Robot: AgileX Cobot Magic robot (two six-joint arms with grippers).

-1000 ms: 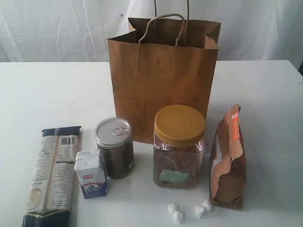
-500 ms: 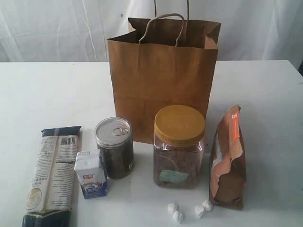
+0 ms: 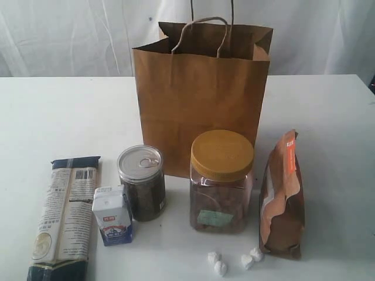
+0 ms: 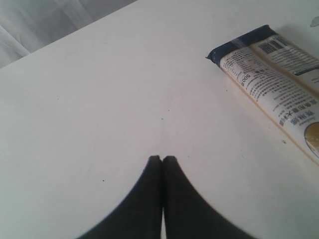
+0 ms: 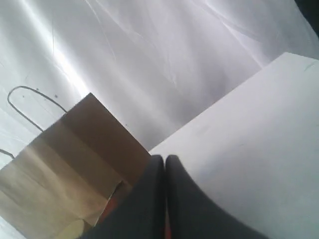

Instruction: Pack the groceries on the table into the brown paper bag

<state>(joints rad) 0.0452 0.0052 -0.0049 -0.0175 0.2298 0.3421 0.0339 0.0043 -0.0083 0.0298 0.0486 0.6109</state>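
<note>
The white table (image 3: 58, 117) is occupied at the back by the upright brown paper bag (image 3: 199, 99). In front of it are set the pasta packet (image 3: 64, 216), lying flat, the small white carton (image 3: 112, 215), the pull-tab can (image 3: 142, 182), the yellow-lidded jar (image 3: 221, 181), the brown-orange pouch (image 3: 282, 196) and the small white wrapped pieces (image 3: 220, 268).

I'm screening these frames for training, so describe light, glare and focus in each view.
Exterior view: soft even light, table nearly washed out, faint shadows by the jar. Left wrist view: left tool a dark blur, pasta packet print sharp. Right wrist view: backdrop glares white behind the paper bag, right tool silhouetted.
</note>
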